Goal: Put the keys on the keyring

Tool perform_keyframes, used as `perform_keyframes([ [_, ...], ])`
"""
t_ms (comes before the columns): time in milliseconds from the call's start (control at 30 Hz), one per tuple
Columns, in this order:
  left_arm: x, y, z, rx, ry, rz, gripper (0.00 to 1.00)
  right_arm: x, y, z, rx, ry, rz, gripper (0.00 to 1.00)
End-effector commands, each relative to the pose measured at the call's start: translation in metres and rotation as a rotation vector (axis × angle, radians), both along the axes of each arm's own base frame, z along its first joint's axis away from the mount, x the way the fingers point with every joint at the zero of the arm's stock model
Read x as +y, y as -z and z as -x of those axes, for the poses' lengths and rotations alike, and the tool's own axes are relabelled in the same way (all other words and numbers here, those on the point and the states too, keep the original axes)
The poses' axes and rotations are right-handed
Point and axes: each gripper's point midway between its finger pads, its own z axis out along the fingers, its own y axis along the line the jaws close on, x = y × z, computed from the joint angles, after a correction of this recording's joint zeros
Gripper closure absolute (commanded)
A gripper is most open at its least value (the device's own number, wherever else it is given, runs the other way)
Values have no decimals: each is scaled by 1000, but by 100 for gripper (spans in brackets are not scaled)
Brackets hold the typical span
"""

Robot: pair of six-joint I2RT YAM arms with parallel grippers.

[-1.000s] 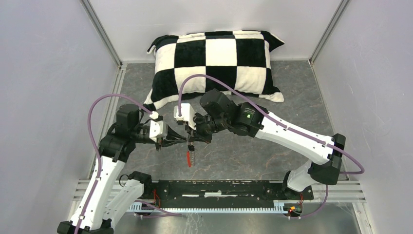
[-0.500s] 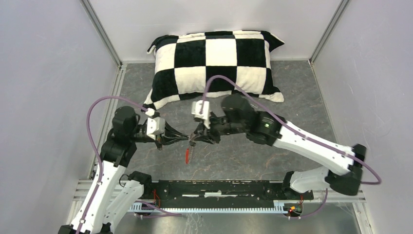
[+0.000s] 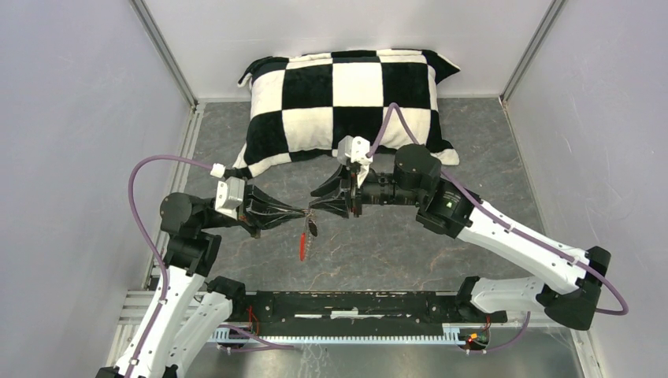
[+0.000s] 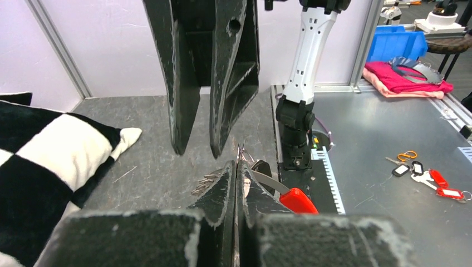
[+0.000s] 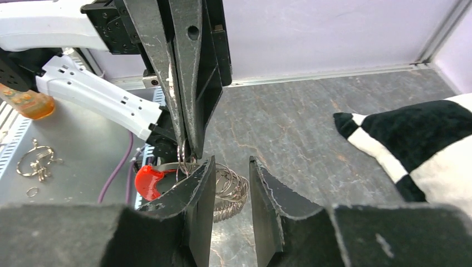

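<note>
Basically, both arms met in mid-air over the grey tabletop [image 3: 441,244], tips almost nose to nose, just in front of the b/w checkered pillow [image 3: 350,98]. The L gripper [image 3: 301,213] reached in from the left w/ its jaws pressed fully together, pinching a thin wire turn of the keyring [image 3: 302,244] right at the tips. The rest of the ring hung free below the pinch, off the tabletop, w/ the red sleeve lowest. A small dark-headed key [image 3: 313,228] dangled just beside the ring, on the R side. Couldn't make out the 2nd key in any view.

The R gripper [image 5: 231,162] faced it from the right w/ jaws parted and nothing btwn them. Per the R wrist view, the silvery coil showed thru the gap but sat beyond it, not in it. One R finger sat just beside the L tips; touching or not, couldn't tell.

Off to the side in the L wrist view, some red tags [image 4: 442,188] lay on bare metal, well apart from the arms, w/ a blue bin [image 4: 398,44] further back.
</note>
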Motion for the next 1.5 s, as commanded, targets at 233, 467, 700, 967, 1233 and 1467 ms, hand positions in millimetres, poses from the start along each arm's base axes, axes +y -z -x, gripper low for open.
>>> perform_keyframes([
  [233, -1, -16, 1, 14, -17, 56, 98, 8, -32, 17, 0, -112, -107, 68],
  [467, 0, -19, 3, 3, -16, 59, 98, -9, -37, 3, -24, -36, -86, 64],
  [700, 0, -18, 3, 0, -12, 56, 98, -15, -44, 11, -41, -75, -95, 57],
  [967, -1, -16, 0, -3, -16, 50, 98, -4, -42, 26, 1, -197, -106, 62],
  [1233, -2, -13, -3, -5, -17, 42, 98, 2, -38, 29, 28, -233, -104, 70],
  [1467, -1, -9, -3, -13, -15, 27, 98, 5, -37, 29, 41, -247, -109, 80],
])
